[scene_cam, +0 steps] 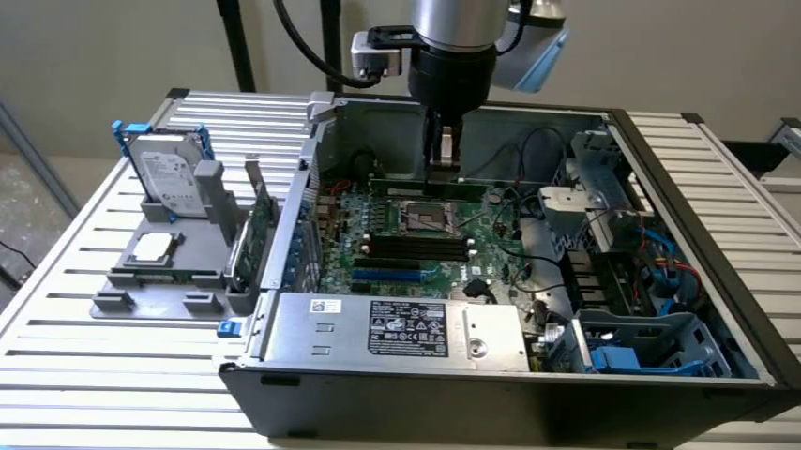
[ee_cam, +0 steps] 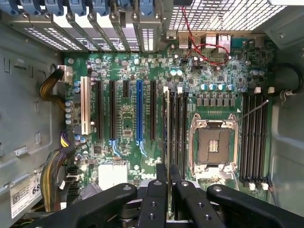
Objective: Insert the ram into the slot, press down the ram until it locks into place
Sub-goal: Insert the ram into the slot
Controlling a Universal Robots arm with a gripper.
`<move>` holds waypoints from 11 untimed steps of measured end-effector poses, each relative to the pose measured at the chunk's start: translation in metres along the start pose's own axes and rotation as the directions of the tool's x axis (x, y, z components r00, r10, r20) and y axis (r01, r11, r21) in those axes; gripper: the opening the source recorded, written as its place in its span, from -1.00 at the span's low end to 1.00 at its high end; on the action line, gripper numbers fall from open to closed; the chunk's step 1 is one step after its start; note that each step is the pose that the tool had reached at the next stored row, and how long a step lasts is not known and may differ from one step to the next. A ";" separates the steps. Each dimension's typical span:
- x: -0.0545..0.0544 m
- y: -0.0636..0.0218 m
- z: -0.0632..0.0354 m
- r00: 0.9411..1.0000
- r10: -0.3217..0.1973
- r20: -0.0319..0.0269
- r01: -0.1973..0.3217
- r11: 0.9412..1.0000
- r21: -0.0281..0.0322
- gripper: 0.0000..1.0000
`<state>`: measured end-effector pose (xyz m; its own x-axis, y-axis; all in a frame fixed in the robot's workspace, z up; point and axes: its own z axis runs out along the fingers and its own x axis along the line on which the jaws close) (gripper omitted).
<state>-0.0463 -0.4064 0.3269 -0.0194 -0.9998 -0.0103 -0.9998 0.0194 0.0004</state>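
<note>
1. I am watching the pincer [scene_cam: 445,167] clamping its fingers [ee_cam: 156,199] on the long, thin green circuit-board ram stick [scene_cam: 403,187], gripping it mid-length.
2. The ram stick [ee_cam: 167,133] is hanging edge-down inside the open dark metal computer case [scene_cam: 501,412], over the green motherboard [scene_cam: 375,217].
3. From the wrist, it is sitting in line with the long, narrow black plastic memory slot [ee_cam: 177,128], beside the silver processor socket [ee_cam: 213,142].

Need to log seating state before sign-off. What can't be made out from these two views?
Contact between the ram and the slot: the wrist view sees the ram edge-on from above; too small in the exterior view.
Slot's end latches: one end hidden behind the gripper in the wrist view; too small in the exterior view.
Ram's notch and contacts: edge-on in the wrist view, too small in the exterior view.
</note>
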 end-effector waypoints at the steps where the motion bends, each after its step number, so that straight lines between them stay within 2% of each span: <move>1: 0.000 0.0003 0.0017 1.000 0.000 0.000 0.000 1.000 0.000 -0.73; 11: 0.000 0.0015 0.0199 1.000 0.008 0.000 -0.008 1.000 0.000 -0.73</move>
<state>-0.0478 -0.4064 0.3070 -0.0275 -0.9996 -0.0102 -0.9996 0.0275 0.0003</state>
